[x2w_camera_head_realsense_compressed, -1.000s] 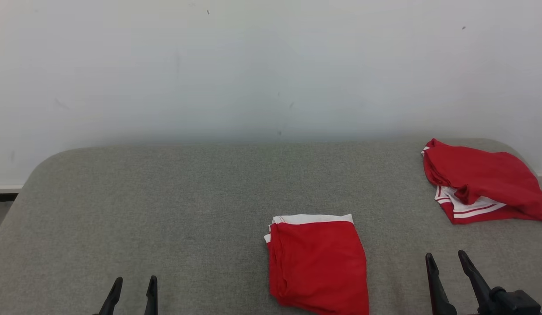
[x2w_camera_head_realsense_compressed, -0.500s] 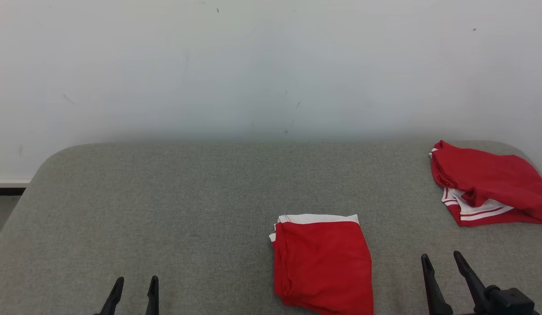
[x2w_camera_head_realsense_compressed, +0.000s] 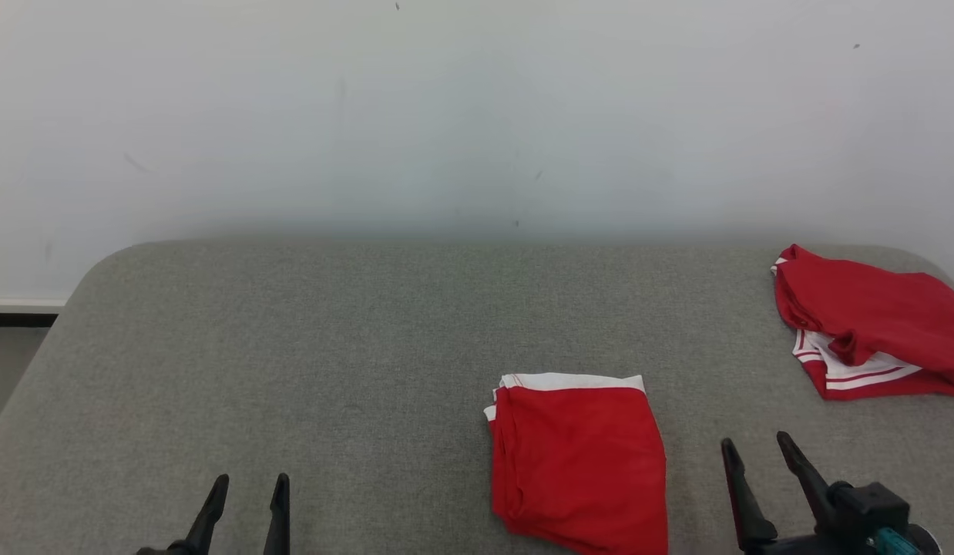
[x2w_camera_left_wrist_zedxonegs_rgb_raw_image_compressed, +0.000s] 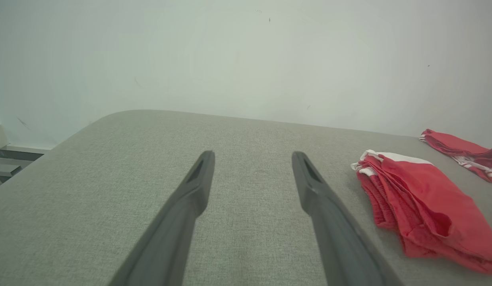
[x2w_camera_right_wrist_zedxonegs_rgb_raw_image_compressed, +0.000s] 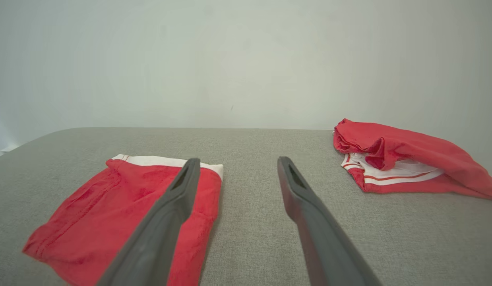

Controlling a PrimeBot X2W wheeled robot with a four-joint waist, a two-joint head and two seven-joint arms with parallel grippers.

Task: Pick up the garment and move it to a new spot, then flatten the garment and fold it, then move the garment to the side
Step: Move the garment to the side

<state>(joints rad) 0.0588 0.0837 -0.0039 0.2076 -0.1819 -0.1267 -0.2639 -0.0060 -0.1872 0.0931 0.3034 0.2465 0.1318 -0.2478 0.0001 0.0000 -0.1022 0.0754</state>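
A folded red garment (x2w_camera_head_realsense_compressed: 581, 459) with a white band lies flat on the grey table (x2w_camera_head_realsense_compressed: 330, 347), near the front and right of centre; the left wrist view has it at the right (x2w_camera_left_wrist_zedxonegs_rgb_raw_image_compressed: 417, 206), the right wrist view at the lower left (x2w_camera_right_wrist_zedxonegs_rgb_raw_image_compressed: 123, 206). A second red garment (x2w_camera_head_realsense_compressed: 870, 331) with white stripes lies crumpled at the far right (x2w_camera_right_wrist_zedxonegs_rgb_raw_image_compressed: 405, 159). My left gripper (x2w_camera_head_realsense_compressed: 251, 487) stands open at the lower left, well left of the folded garment. At the lower right my right gripper (x2w_camera_head_realsense_compressed: 754, 449) is open, just right of the folded garment. Both hold nothing.
A pale wall (x2w_camera_head_realsense_compressed: 477, 116) rises behind the table. The table's rounded left corner (x2w_camera_head_realsense_compressed: 99, 266) drops to a strip of floor. Bare grey cloth stretches across the left and middle of the table.
The head camera has turned a little left, so the whole picture slid right. My right gripper has shifted slightly left toward the folded garment. Both garments lie as before.
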